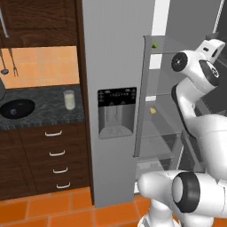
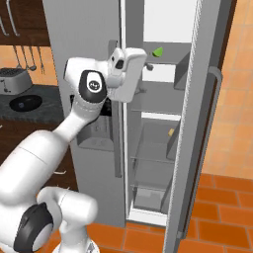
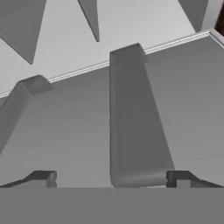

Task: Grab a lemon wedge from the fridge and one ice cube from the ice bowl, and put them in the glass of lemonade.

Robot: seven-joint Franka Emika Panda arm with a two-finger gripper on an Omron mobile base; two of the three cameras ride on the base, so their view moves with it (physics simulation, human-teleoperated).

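The grey fridge (image 1: 115, 53) stands with its right door (image 2: 200, 128) swung open. A tiny green lemon wedge (image 1: 155, 45) (image 2: 158, 51) lies on the top shelf. My gripper (image 2: 147, 65) (image 3: 111, 178) is open at the fridge opening, a little left of and below the wedge, with nothing between its fingers. On the dark counter to the left stand the glass of lemonade (image 1: 69, 99) and the black ice bowl (image 1: 17, 108) (image 2: 25, 103), which holds a pale ice cube (image 1: 16, 111).
A small yellow item (image 1: 153, 110) (image 2: 171, 132) sits on a lower fridge shelf. Glass shelves and grey brackets (image 3: 131, 127) fill the fridge's inside. The toaster (image 2: 11, 79) stands behind the bowl. Drawers (image 1: 56, 153) lie under the counter.
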